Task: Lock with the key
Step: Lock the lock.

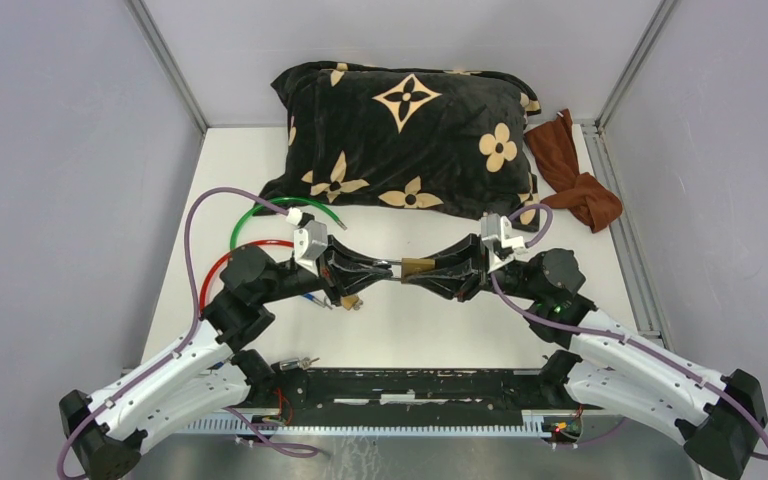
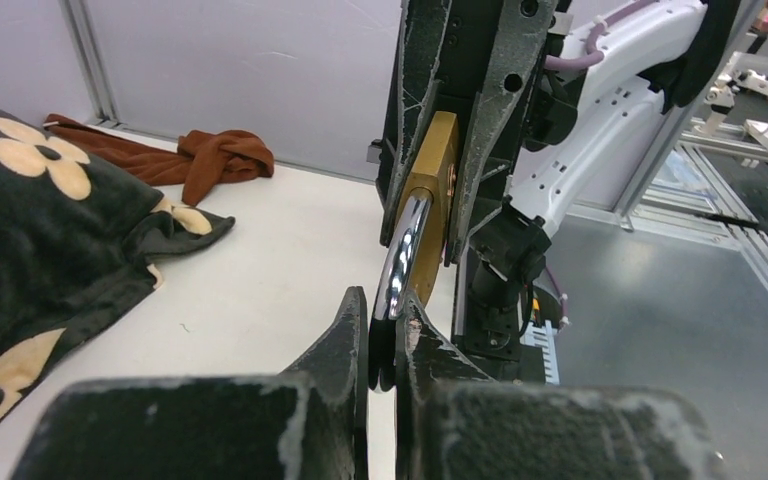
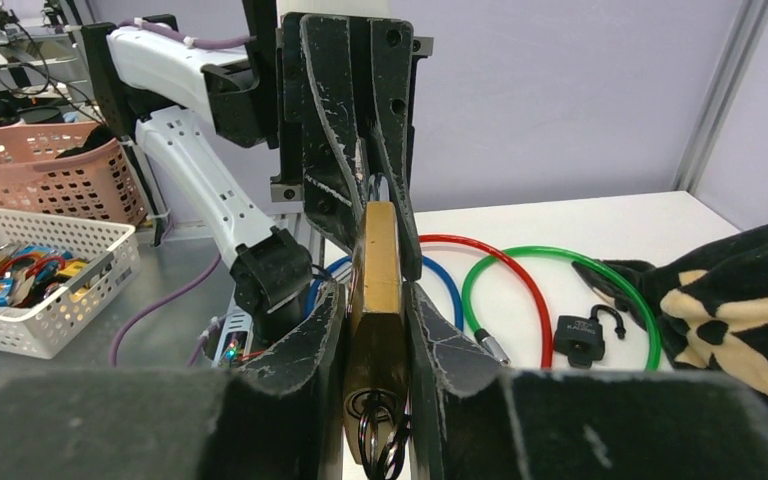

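Two grippers meet over the middle of the white table [image 1: 410, 335] and hold one small brass padlock [image 1: 417, 267] up in the air between them. The right gripper [image 3: 376, 297] is pinching the gold body of the lock. The left gripper [image 2: 384, 322] is pinching its shiny silver loop [image 2: 403, 250]. Dark wire rings [image 3: 380, 440] hang at the bottom end of the body, so the key is likely in its hole, but the key itself is hard to see. Whether the loop is pushed all the way in cannot be told. Pushing it shut and turning the key seem left to do.
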Tool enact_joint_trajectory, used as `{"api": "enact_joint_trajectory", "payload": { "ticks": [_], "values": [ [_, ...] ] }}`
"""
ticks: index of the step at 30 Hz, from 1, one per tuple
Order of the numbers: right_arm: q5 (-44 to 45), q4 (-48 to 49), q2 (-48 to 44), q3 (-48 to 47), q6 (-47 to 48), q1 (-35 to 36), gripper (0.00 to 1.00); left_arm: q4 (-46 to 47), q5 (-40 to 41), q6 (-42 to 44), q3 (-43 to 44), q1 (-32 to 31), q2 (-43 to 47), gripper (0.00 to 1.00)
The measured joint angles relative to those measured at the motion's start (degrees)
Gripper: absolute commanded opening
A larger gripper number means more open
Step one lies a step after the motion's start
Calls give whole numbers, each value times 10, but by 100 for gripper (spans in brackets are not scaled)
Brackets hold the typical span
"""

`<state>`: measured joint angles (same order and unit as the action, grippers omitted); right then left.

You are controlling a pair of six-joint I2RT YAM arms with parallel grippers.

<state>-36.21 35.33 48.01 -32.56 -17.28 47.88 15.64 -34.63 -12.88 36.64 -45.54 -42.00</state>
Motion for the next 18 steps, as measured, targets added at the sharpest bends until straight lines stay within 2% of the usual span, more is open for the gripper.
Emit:
{"api": "enact_joint_trajectory", "payload": {
  "ticks": [18],
  "values": [
    [16,123,48,-13,-7,0,0,55,78,-11,5,-35,-7,2]
  ]
}}
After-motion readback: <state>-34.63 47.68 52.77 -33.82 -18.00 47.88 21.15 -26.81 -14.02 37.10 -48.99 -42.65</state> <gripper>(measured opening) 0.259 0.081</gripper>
